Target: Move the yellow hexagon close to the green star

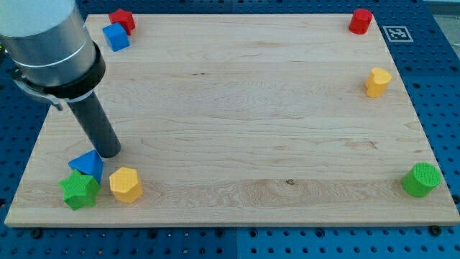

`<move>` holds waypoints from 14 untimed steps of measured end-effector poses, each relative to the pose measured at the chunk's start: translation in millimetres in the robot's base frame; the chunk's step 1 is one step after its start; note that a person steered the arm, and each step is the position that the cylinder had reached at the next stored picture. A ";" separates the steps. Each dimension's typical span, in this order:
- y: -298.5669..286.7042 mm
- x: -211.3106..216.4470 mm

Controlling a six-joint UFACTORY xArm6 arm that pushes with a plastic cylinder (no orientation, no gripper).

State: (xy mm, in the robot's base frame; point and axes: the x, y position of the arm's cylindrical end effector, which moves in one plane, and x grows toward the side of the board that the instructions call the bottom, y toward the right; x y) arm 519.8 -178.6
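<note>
The yellow hexagon (126,185) lies near the board's bottom left corner. The green star (79,190) sits just to its left, a small gap apart. A blue triangle (88,165) rests right above the green star, touching it. My tip (109,152) stands on the board just above and to the right of the blue triangle, and above the yellow hexagon, apart from it.
A red star (122,19) and a blue cube (115,37) sit at the top left. A red cylinder (360,21) is at the top right, a yellow block (377,82) below it, and a green cylinder (420,180) at the bottom right. The wooden board (237,108) ends close below the blocks.
</note>
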 end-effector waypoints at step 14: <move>80.7 53.6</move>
State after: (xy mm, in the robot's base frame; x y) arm 573.5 -97.8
